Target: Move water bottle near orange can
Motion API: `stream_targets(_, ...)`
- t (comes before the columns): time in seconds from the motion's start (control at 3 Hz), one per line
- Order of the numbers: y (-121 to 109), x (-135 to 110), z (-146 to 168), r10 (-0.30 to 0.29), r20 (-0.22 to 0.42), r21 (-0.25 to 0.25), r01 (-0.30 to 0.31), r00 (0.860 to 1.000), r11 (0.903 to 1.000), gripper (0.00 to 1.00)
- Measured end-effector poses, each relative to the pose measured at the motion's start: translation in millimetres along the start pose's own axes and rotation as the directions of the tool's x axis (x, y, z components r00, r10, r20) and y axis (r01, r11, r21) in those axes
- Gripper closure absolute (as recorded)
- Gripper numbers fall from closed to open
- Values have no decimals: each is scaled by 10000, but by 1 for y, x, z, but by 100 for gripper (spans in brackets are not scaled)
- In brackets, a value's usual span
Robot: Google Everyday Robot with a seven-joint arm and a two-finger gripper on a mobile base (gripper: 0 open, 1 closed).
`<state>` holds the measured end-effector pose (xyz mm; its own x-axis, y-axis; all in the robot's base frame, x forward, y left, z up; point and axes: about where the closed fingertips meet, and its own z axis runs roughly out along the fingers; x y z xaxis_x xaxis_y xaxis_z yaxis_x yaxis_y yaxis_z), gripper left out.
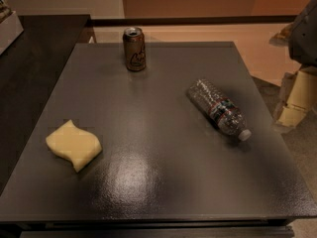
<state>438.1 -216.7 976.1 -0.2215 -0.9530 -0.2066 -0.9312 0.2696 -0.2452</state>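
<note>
**Reach not begun: bottle lies on its side, well apart from the can**

Nearest the camera, the desk (pixel 148 182) shows a broad bare stretch with a glare patch. A yellow sponge (pixel 73 145) sits on the near left, out of any likely path.

Further in on the right, the water bottle (pixel 218 108) lies flat, its white cap pointing toward the near right edge and its base toward the far left. It is not far from the desk's right edge, so a nudge that way could roll it off.

The gripper (pixel 292 100) hangs beyond that right edge, off the desk and clear of the bottle. Whether it is spread or closed cannot be told here.

At the far centre the orange can (pixel 134 48) stands upright, close to the back edge.

The task looks to be at its opening step. The next move likely calls for coming in over the bottle and gripping across its crinkled body. Open desk lies between bottle and can, and the room to set down is in front of or beside the can.
</note>
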Motion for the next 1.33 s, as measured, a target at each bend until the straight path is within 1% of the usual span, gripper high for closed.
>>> stream_targets(0.33,0,0,0,0,1,2,0,10000,10000,0)
stream_targets(0.67,-9,-8,9,679,115,-311,-675,9976,9972,0)
stream_targets(1.0,-16,-26,34,1697,-37,-680,-1696,9855,9832,0)
stream_targets(1.33,-18,-43,64,2932,-462,-802,-2962,9549,9518,0)
